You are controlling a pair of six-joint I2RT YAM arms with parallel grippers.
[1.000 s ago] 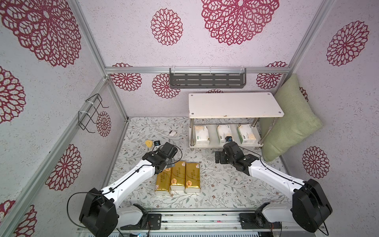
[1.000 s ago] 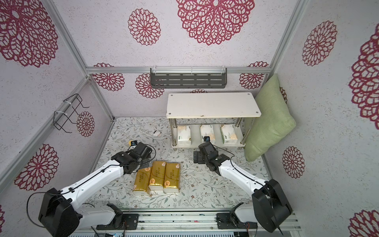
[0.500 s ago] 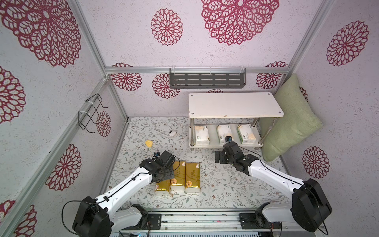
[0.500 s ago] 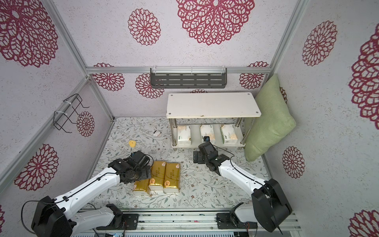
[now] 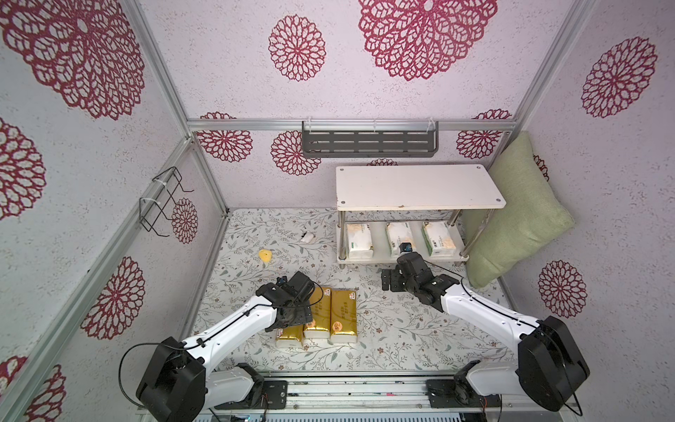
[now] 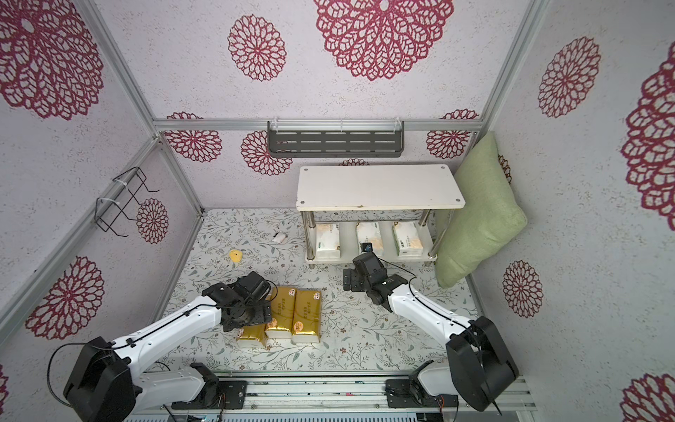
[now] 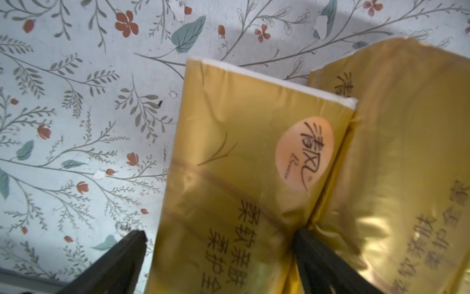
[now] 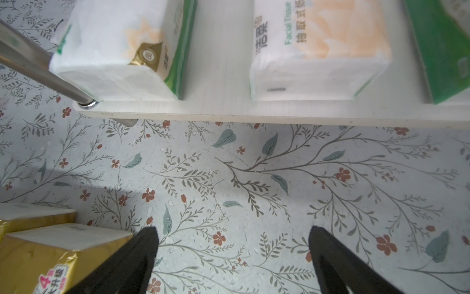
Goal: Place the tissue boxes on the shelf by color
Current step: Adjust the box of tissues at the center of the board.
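Note:
Three gold tissue boxes lie side by side on the floor: the leftmost point(image 5: 288, 333), the middle point(image 5: 318, 310) and the right one point(image 5: 343, 314). My left gripper point(image 5: 296, 318) is low over the leftmost gold box point(image 7: 241, 142), open. One finger is beside the box's outer edge, with a gap. The other is wedged against the neighbouring gold box point(image 7: 407, 127). Three white tissue boxes point(image 5: 359, 241) point(image 5: 400, 237) point(image 5: 438, 237) stand on the lower board of the shelf point(image 5: 420, 186). My right gripper point(image 5: 389, 281) point(image 8: 232, 234) hangs open and empty over the floor in front of the shelf.
A green pillow point(image 5: 511, 219) leans on the right wall beside the shelf. A grey slotted rack point(image 5: 369, 144) hangs on the back wall, and a black wire rack point(image 5: 160, 201) on the left wall. A small yellow piece point(image 5: 264, 255) and a white scrap point(image 5: 308, 237) lie on the floor.
My left arm has drawn back toward the front and come down over the leftmost gold box, uncovering the yellow piece. The right arm has not moved.

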